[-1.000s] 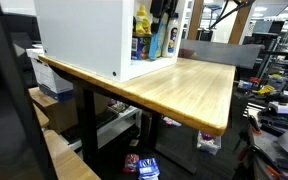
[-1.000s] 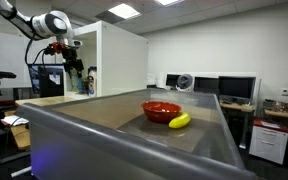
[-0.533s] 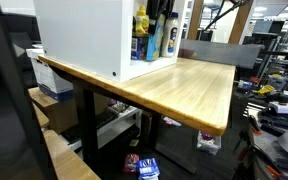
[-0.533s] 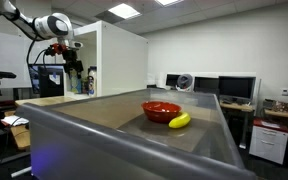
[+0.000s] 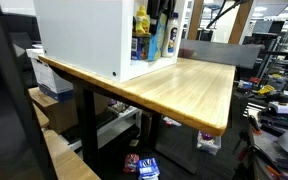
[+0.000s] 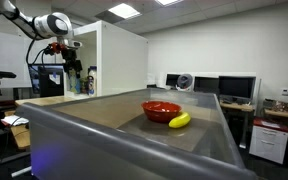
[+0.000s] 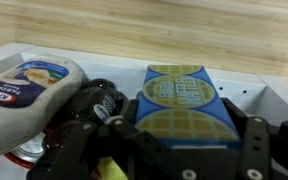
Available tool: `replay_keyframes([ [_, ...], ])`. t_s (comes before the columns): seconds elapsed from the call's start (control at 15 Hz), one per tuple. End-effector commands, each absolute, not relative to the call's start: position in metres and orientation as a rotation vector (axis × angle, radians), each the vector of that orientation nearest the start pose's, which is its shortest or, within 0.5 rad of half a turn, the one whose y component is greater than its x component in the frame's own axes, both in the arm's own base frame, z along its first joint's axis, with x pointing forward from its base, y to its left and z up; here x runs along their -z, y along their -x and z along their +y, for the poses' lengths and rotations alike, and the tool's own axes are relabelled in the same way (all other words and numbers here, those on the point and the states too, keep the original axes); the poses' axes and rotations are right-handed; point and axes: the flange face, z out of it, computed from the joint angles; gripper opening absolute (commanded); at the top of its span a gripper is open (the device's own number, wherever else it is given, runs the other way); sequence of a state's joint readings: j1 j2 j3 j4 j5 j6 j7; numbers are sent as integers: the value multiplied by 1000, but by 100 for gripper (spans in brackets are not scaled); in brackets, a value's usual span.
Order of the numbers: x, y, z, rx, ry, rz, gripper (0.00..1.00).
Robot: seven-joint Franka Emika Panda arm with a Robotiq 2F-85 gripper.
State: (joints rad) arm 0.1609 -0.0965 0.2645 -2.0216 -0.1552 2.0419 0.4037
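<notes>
The box (image 7: 187, 105) is blue with golden waffle rounds. The bottle (image 7: 29, 95) is white, blue-labelled. The bowl (image 6: 161, 110) is red, the banana (image 6: 179, 120) yellow, the counter (image 5: 184, 90) pale wood-grain.

The wrist view shows one blue waffle box (image 7: 184, 105) and one white tartar sauce bottle (image 7: 29, 90). In an exterior view I count one red bowl (image 6: 161, 110), one yellow banana (image 6: 180, 120), one white cabinet (image 6: 124, 60) and one bench (image 6: 94, 110).

A robotics lab, shown by computer monitors (image 6: 236, 88), ceiling light panels (image 6: 125, 10) and a robot arm (image 6: 29, 22)
</notes>
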Motion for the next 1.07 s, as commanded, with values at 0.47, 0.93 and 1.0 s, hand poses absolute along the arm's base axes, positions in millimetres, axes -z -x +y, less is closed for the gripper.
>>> replay_keyframes([
  [0.47, -504, -500, 223, 328, 3214, 0, 54],
  [0.93, -501, -502, 223, 345, 3210, 7, 54],
  [1.0, -500, -502, 223, 345, 3210, 7, 54],
])
